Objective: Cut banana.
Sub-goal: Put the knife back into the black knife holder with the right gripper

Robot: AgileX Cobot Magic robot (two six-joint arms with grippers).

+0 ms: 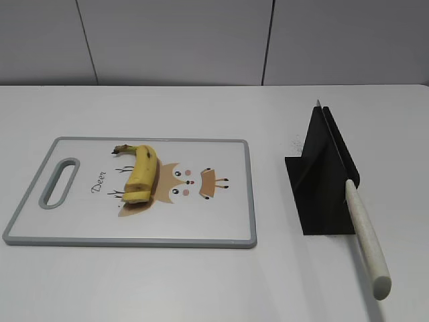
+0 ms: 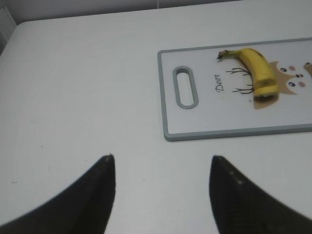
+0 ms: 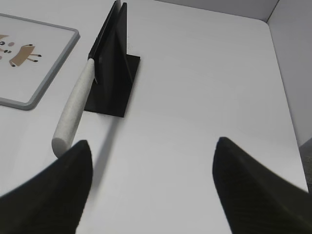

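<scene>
The banana (image 1: 141,174) (image 2: 256,69), short, curved and yellow with a dark stem tip, lies on the white cutting board (image 1: 80,231) (image 2: 204,122) at the left of the table. A knife with a pale speckled handle (image 1: 366,238) (image 3: 73,109) rests in a black stand (image 1: 322,178) (image 3: 113,66) at the right. My left gripper (image 2: 161,158) hangs open over bare table, short of the board's handle end. My right gripper (image 3: 152,141) is open too, with the knife handle's butt just beside its left finger (image 3: 58,190). Neither gripper shows in the exterior view.
The board carries a brown cartoon deer print (image 1: 188,184) and a grey-rimmed handle slot (image 1: 59,181) (image 2: 185,86). A grey wall (image 1: 214,40) runs behind the white table. A side wall (image 3: 292,58) stands to the right of the knife stand.
</scene>
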